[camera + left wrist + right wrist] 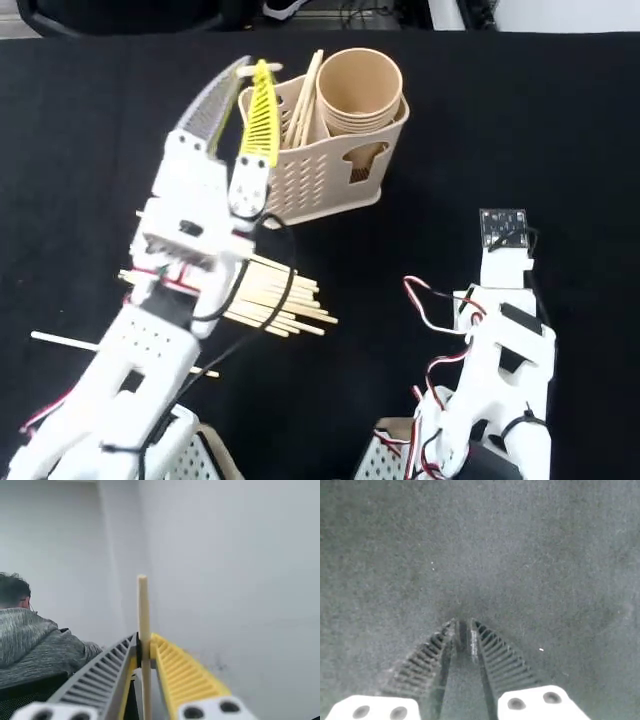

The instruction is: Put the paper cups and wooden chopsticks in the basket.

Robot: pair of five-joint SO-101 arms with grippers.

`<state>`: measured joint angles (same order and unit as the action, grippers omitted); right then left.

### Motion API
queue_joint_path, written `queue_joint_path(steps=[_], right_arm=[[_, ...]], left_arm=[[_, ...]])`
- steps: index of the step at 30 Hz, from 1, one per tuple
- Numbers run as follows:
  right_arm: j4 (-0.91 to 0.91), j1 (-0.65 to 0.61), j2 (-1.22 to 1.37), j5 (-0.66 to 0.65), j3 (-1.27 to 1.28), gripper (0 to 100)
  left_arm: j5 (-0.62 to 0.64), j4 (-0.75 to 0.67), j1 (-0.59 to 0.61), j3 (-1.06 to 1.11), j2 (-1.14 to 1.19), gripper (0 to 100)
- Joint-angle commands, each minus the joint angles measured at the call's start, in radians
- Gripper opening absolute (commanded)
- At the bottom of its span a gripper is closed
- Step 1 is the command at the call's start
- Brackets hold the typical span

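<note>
A beige slotted basket stands at the back centre of the black table. It holds stacked paper cups and a few wooden chopsticks. My left gripper is raised by the basket's left rim, shut on a single wooden chopstick that sticks out past the grey and yellow fingertips. In the left wrist view the left gripper points up at a pale wall. A pile of chopsticks lies under the left arm. My right gripper is shut and empty, close above the black cloth.
One loose chopstick lies near the front left, partly under the left arm. The right arm stands at the front right, well apart from the basket. Black cloth covers the table.
</note>
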<state>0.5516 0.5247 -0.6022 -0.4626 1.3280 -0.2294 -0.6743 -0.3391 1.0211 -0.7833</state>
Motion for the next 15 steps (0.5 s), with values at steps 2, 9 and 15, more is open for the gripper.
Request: queue_joint_path(steps=[2, 9, 15], right_arm=[[-0.011, -0.012, -0.024, -0.006, 0.001, 5.4], [-0.011, -0.012, -0.024, -0.006, 0.001, 5.4], [-0.011, -0.012, -0.024, -0.006, 0.001, 5.4]], left_arm=[[-0.009, -0.071, 0.008, -0.010, 0.109, 3], [0.068, -0.002, 0.067, -0.015, 0.143, 3], [0.176, 0.066, 0.088, -0.031, 0.140, 3]])
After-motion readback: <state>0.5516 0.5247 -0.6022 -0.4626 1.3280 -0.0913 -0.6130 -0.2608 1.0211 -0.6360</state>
